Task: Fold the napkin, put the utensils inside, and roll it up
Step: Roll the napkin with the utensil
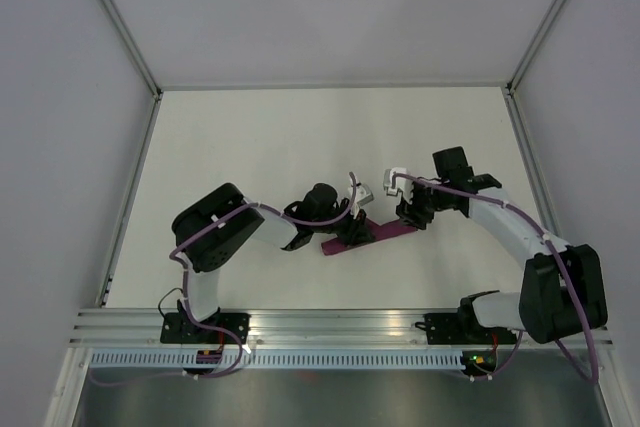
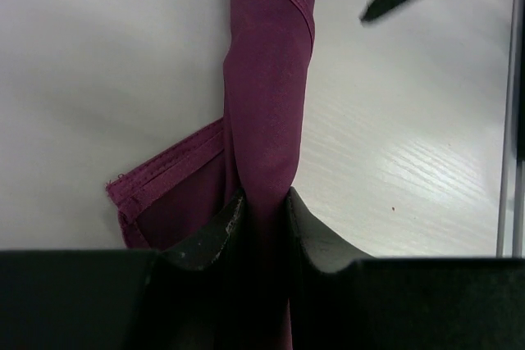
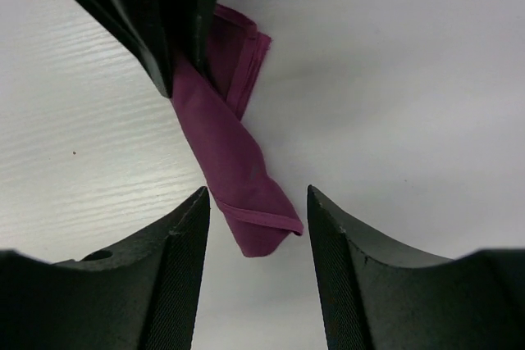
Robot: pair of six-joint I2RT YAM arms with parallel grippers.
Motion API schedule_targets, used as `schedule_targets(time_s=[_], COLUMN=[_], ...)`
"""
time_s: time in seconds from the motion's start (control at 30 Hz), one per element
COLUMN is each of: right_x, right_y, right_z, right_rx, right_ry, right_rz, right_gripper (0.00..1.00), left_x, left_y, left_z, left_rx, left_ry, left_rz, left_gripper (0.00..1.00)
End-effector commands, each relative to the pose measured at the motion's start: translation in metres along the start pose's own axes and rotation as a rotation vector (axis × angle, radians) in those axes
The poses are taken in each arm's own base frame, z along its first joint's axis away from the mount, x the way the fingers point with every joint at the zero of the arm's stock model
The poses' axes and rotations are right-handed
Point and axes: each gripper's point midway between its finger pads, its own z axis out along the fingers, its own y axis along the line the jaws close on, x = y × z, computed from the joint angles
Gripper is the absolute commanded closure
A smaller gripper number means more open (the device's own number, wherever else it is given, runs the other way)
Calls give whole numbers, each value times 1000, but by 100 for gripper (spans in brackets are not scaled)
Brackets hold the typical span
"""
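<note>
rolled-up napkin lying mid worktop, running roughly 8 to 2 o'clock, left hand pinched tight near its middle, right hand spread wide, straddling the 2 o'clock tip, gripping nothing

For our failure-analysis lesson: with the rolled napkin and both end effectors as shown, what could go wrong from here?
1. The left end effector pinches the middle of the rolled napkin, where a loose flap sticks out; releasing could let it unroll.
2. The right end effector stands open around the far end, not gripping; a pull might drag the roll.
</note>
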Motion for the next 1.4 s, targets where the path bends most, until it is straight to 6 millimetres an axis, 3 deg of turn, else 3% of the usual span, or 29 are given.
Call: schedule_targets(time_s=[0.0, 0.03, 0.07, 0.17, 0.6, 0.73, 1.03, 1.17, 1.23, 1.27, 1.37], right_x=[-4, -1, -10, -8, 0, -1, 20, 27, 31, 35, 40], right_y=[12, 26, 26, 40, 52, 56, 60, 61, 61, 62, 65], right_z=[14, 18, 22, 34, 57, 61, 73, 77, 78, 79, 80], right_rx=[43, 17, 65, 90, 132, 124, 74, 62, 55, 45, 23], right_ry=[-22, -21, -21, -8, 25, 31, 107, 126, 143, 155, 174], right_rz=[-161, -164, -239, -317, -422, -429, -457, -459, -457, -458, -454], right_gripper=[43, 42, 42, 39, 37, 37, 39, 44, 52, 55, 75], left_x=[104, 105, 107, 112, 131, 132, 125, 123, 120, 117, 111], left_y=[-5, -4, -4, -3, -4, -7, -8, -8, -8, -8, -4], left_z=[-21, -21, -22, -21, -23, -26, -30, -31, -30, -31, -31], left_rx=[16, 12, 20, 24, 96, 121, 149, 163, 171, 172, 143], left_ry=[358, 362, 373, 404, 502, 508, 517, 523, 518, 510, 493], left_rz=[-283, -291, -301, -338, -520, -541, -562, -562, -559, -552, -533], left_gripper=[98, 98, 98, 98, 98, 98, 97, 96, 89, 80, 68])
